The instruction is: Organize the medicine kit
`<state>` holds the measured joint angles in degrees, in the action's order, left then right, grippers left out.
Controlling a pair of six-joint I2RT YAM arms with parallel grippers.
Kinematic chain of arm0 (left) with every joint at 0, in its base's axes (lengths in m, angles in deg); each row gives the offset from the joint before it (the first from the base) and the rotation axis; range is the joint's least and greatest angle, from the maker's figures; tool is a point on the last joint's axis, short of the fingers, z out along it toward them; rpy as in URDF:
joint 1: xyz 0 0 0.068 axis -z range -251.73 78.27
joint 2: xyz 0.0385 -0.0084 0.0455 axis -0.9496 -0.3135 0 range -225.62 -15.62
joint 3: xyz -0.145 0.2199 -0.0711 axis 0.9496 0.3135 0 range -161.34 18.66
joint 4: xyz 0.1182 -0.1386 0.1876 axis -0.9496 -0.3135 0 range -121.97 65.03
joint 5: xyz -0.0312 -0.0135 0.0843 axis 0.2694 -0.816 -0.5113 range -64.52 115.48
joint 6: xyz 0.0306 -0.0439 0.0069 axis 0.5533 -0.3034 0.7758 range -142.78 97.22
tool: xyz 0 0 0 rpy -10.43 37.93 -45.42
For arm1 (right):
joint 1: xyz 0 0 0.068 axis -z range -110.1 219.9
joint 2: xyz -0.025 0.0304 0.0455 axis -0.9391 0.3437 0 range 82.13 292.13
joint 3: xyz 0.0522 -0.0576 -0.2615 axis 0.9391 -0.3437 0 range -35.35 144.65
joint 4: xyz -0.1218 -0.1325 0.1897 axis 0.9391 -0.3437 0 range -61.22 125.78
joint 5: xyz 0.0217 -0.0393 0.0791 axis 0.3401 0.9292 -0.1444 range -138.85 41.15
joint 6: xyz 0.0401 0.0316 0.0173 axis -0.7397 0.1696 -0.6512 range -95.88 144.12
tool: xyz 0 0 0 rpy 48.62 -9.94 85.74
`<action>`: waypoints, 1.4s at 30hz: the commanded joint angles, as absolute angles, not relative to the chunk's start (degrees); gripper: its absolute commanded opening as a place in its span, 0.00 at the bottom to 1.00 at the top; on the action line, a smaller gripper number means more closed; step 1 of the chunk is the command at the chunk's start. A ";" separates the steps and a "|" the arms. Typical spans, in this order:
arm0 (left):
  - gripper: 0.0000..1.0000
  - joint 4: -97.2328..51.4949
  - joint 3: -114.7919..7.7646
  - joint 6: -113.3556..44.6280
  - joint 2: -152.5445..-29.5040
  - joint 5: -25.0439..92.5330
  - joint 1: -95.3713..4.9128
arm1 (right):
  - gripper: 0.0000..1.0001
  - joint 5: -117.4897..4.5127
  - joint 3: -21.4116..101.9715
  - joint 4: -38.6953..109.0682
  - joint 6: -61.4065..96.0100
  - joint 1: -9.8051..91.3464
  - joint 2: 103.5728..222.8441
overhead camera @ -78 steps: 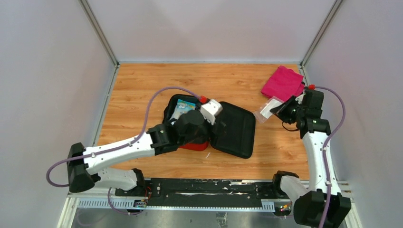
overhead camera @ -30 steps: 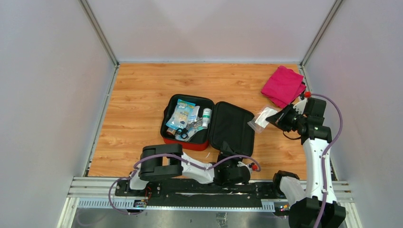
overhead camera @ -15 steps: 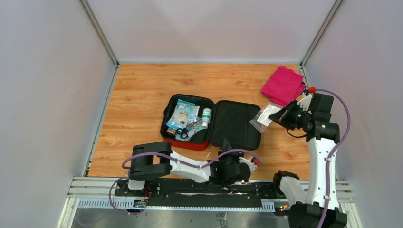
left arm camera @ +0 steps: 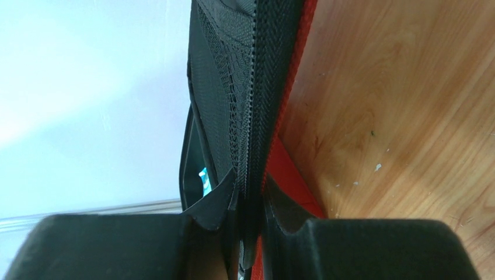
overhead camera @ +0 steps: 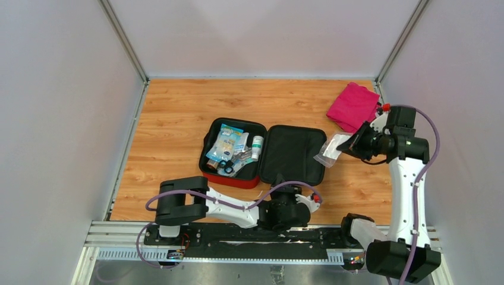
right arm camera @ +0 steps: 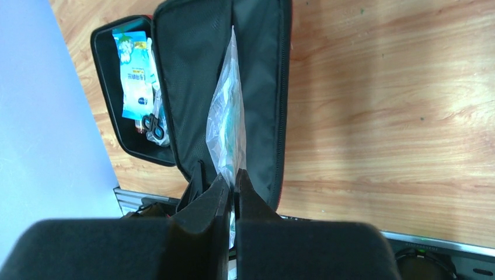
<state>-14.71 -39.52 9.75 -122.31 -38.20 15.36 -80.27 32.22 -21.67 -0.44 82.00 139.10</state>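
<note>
Wooden tabletop (overhead camera: 172,107) with warm orange-brown plank grain, seen from above, boxed in by pale walls on the left, far and right sides. Near the middle, directly on the wood, an open red medicine kit (overhead camera: 292,155): deep half to the left, black-lined lid half to the right, joined side by side. In the far right corner, well apart from the kit, a folded magenta cloth (overhead camera: 353,105). Close to the kit's edge, a few tiny pale specks (left arm camera: 378,167) on bare wood.

medicine kit (overhead camera: 233,179): mid-table (overhead camera: 172,113), open – filled half left, lid (overhead camera: 292,155) flat at its right | pouch (overhead camera: 330,149): just right of lid | cloth (overhead camera: 353,107): far-right corner – behind pouch
</note>
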 commanded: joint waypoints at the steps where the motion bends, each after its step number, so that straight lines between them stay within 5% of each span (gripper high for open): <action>1: 0.17 -13.32 -38.89 5.67 -119.33 -41.49 15.22 | 0.00 -79.70 32.01 -23.77 -0.13 80.32 141.25; 31: 0.14 -13.28 -38.34 3.31 -118.02 -41.63 15.26 | 0.00 -71.58 41.01 -23.66 -1.75 62.43 163.84; 42: 0.14 -13.28 -38.34 3.49 -118.13 -41.93 15.23 | 0.00 -72.59 37.42 -24.77 -2.42 61.70 161.53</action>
<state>-14.73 -38.75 5.05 -119.93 -38.26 15.34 -71.81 38.97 -22.04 -2.01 62.56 163.77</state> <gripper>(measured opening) 0.185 0.027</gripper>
